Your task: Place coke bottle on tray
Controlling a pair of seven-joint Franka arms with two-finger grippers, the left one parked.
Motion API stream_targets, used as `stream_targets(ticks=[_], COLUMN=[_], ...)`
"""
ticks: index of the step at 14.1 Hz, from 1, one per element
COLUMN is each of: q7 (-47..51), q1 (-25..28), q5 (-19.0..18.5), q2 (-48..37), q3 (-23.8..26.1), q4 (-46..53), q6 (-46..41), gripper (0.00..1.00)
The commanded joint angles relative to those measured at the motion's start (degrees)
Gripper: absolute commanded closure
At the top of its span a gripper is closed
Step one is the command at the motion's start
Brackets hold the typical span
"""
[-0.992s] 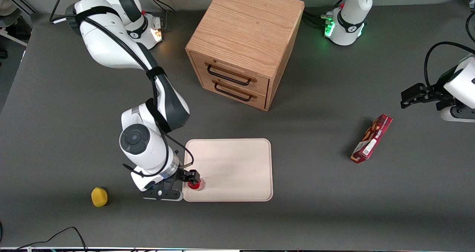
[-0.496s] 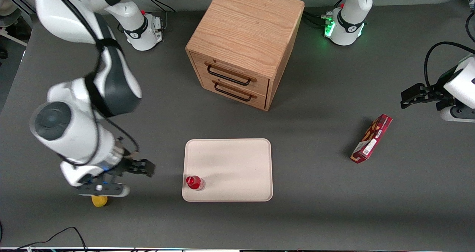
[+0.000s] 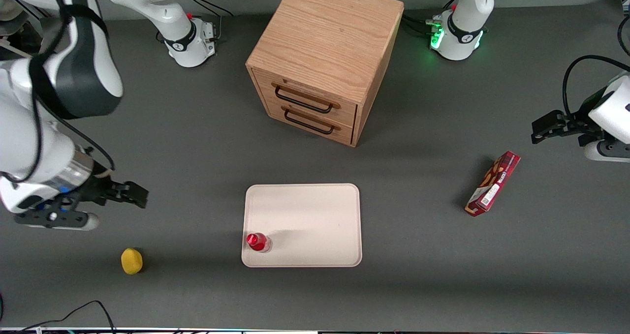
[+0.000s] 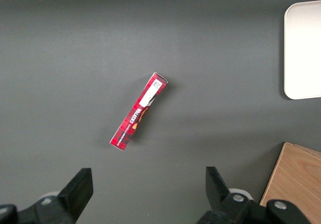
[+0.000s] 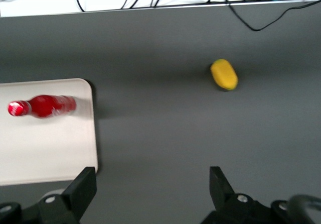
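Note:
The coke bottle, small and red with a red cap, stands upright on the pale cream tray, in the tray corner nearest the front camera and toward the working arm's end. The right wrist view shows the bottle just inside the tray's rounded corner. My right gripper hangs open above bare table, well off the tray toward the working arm's end. Its fingers are spread wide around the gripper's empty gap.
A wooden drawer cabinet stands farther from the front camera than the tray. A yellow lemon-like object lies near the table's front edge. A long dark-red snack box lies toward the parked arm's end.
The gripper let go of the coke bottle, rose and swung away toward the working arm's end. The bottle stays standing on the tray where it was.

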Motion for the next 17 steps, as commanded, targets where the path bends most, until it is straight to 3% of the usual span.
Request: stream_targets(ticks=[1,5,9,17], q7=[-4.96,-8.56,-13.49,-15.52], q1=[-4.93,-8.18,-12.41,-13.38], q5=[0.09,0.17,1.92,1.93], q2=[-8.09,-16.18,-18.64,-23.40], q3=[0.99,0.99,0.99,0.99], q4=[-7.82,-14.68,-15.04,-17.24], q6=[-0.38,-0.47,-4.50,-7.50], gripper=[0.00,0.00,0.00,0.00])
